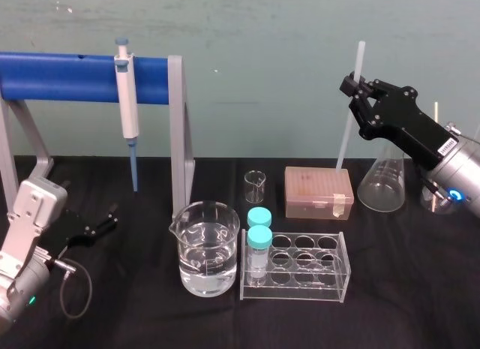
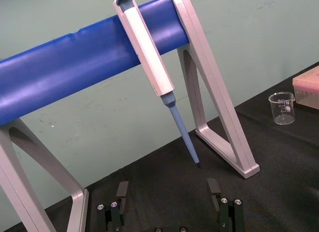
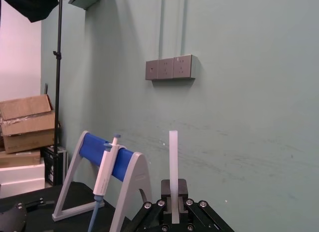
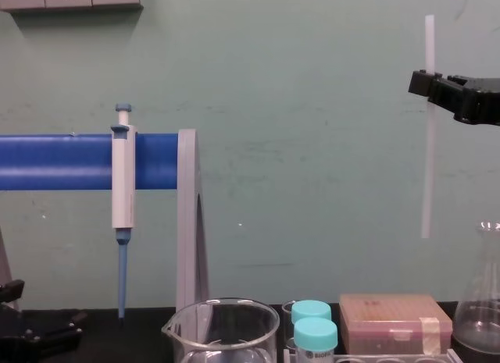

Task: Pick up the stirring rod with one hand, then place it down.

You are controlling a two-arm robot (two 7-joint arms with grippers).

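Note:
My right gripper (image 1: 354,90) is raised high at the right, above the flask and tip box, and is shut on the stirring rod (image 1: 346,139). The translucent white rod (image 4: 428,144) hangs nearly upright in the air, sticking out above and below the jaws, with its lower end clear of the table. In the right wrist view the rod (image 3: 173,157) rises straight from between the closed fingers of the right gripper (image 3: 173,192). My left gripper (image 1: 105,220) rests low at the table's left, and the left wrist view shows its fingers (image 2: 122,192) spread apart with nothing between them.
A white pipette (image 1: 126,101) hangs on the blue-barred stand (image 1: 177,131) at back left. A water beaker (image 1: 208,248), a clear tube rack (image 1: 296,266) with two teal-capped tubes, a small beaker (image 1: 255,185), a tip box (image 1: 318,191) and a conical flask (image 1: 382,184) stand on the black table.

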